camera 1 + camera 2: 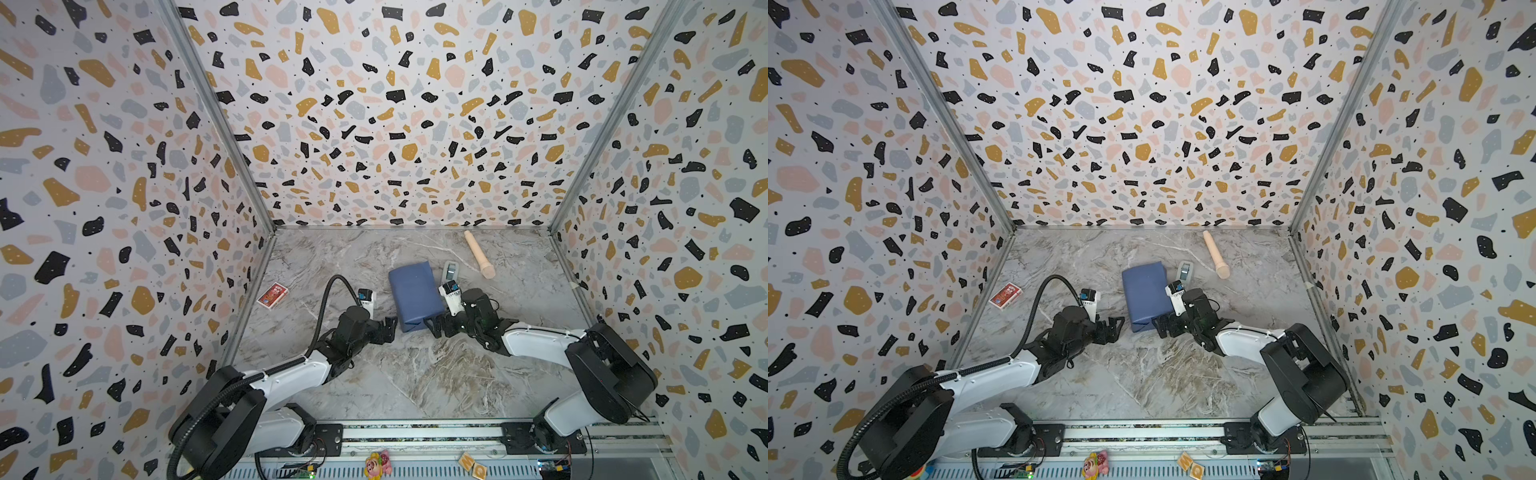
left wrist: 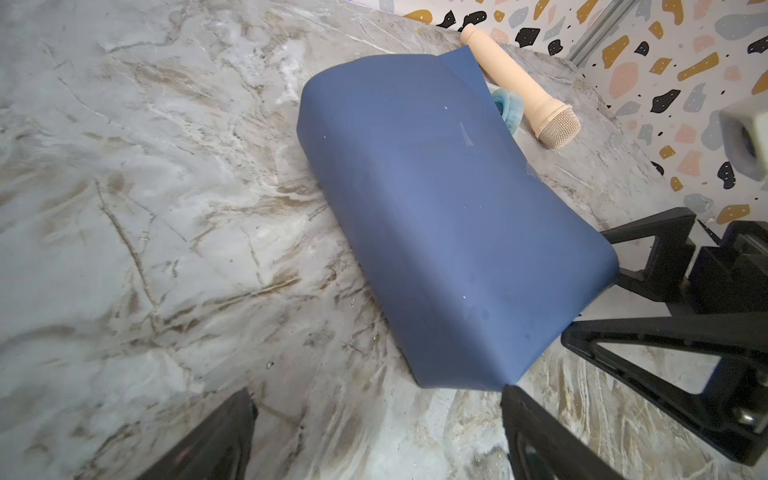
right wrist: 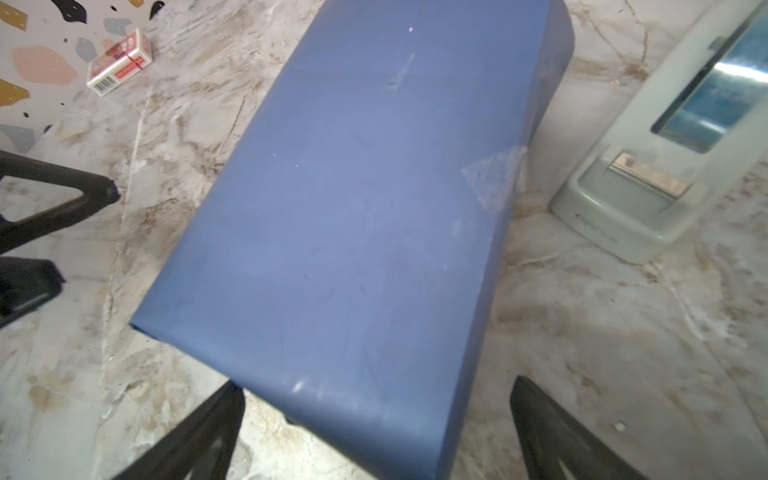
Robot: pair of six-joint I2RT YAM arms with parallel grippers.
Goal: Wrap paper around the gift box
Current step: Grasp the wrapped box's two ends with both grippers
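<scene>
Both top views show paper round your box, ends apparently open; left gripper, right gripper gape empty beside it.

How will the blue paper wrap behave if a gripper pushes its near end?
Likely floppy: the paper bulges in soft curves and a far corner stands loose. Its near end may crumple rather than slide, since no box shows there. The tape patch looks small, so the seam might lift.
</scene>
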